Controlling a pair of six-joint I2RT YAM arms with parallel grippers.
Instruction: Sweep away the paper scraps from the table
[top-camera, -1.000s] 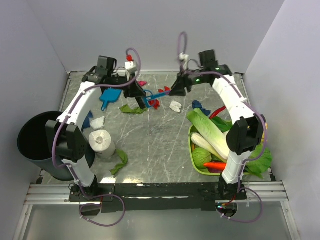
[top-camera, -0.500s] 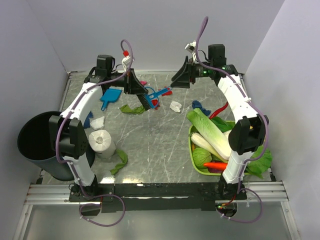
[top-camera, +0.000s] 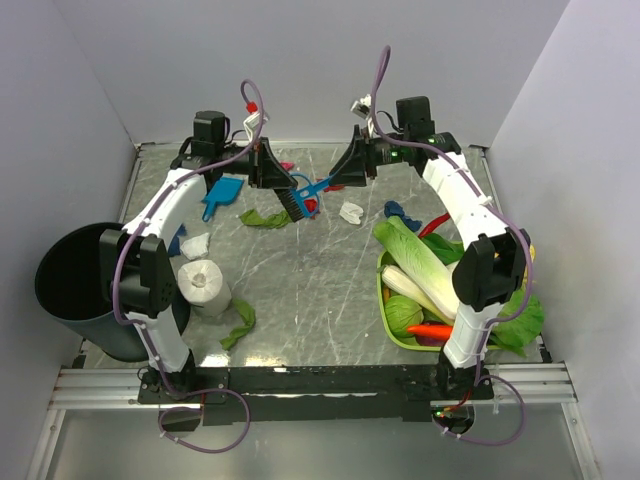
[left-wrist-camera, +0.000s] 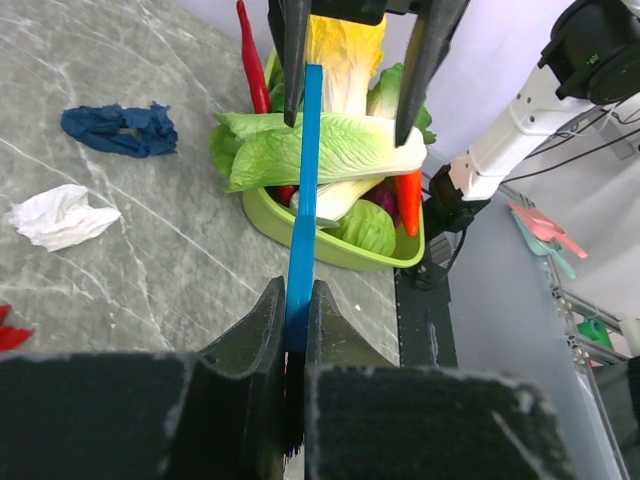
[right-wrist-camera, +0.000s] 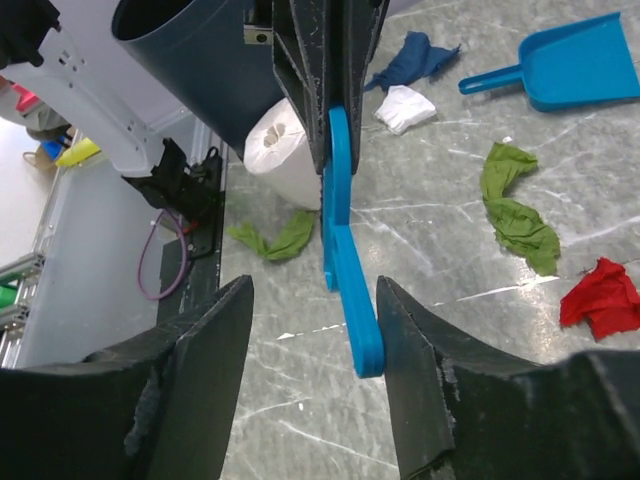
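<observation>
My left gripper (top-camera: 280, 176) is shut on the blue handle of a hand brush (top-camera: 310, 190), seen clamped between its jaws in the left wrist view (left-wrist-camera: 297, 292). The brush's dark bristles hang over the end of a green scrap. My right gripper (top-camera: 345, 176) is open, and the handle's free end (right-wrist-camera: 350, 270) lies between its jaws (right-wrist-camera: 315, 290), close to the right finger. Other paper scraps lie on the grey table (top-camera: 300, 290): white (top-camera: 351, 212), red, green (top-camera: 262, 217), blue (top-camera: 396, 209), magenta (top-camera: 286, 166).
A blue dustpan (top-camera: 218, 195) lies at the back left. A dark bin (top-camera: 70, 285) stands at the left edge beside a tissue roll (top-camera: 205, 283). A green tray (top-camera: 400, 335) of vegetables sits at the right, with a red chilli (top-camera: 436, 223) behind it.
My right gripper rose a little, and its open jaws now stand around the brush handle's end. My left gripper still holds the brush.
</observation>
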